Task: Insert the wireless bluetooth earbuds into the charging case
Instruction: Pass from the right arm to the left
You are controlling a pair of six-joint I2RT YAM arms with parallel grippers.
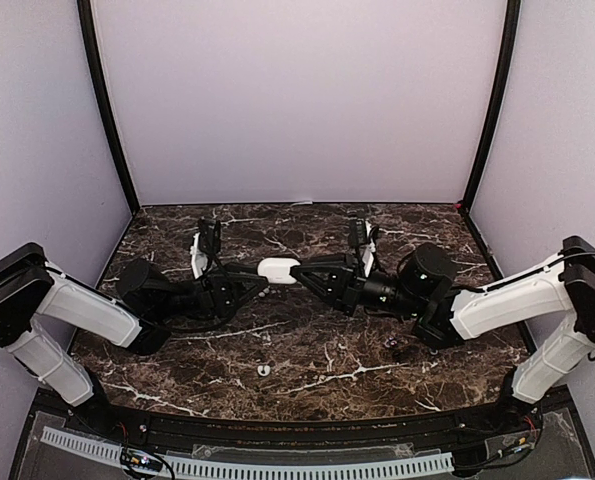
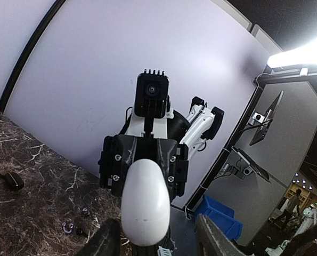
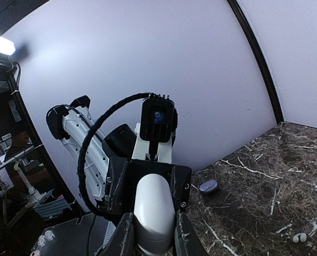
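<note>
A white pebble-shaped charging case point(image 1: 278, 270) hangs above the middle of the table, lid shut, between the two grippers, which face each other. My right gripper point(image 3: 154, 242) is shut on the case point(image 3: 154, 213), with a finger against each side. My left gripper point(image 2: 161, 242) stands open around the case's other end point(image 2: 145, 202); a wide gap shows on its right side. A white earbud point(image 1: 264, 369) lies on the marble near the front. White earbuds point(image 3: 299, 238) also show in the right wrist view. Two small dark buds point(image 1: 389, 345) lie under the right arm.
A grey-purple case point(image 3: 208, 186) lies on the marble table point(image 1: 307, 390) under the left arm. A dark case point(image 2: 11, 181) and small loose buds point(image 2: 67, 228) lie on the table in the left wrist view. Walls close in the back and both sides.
</note>
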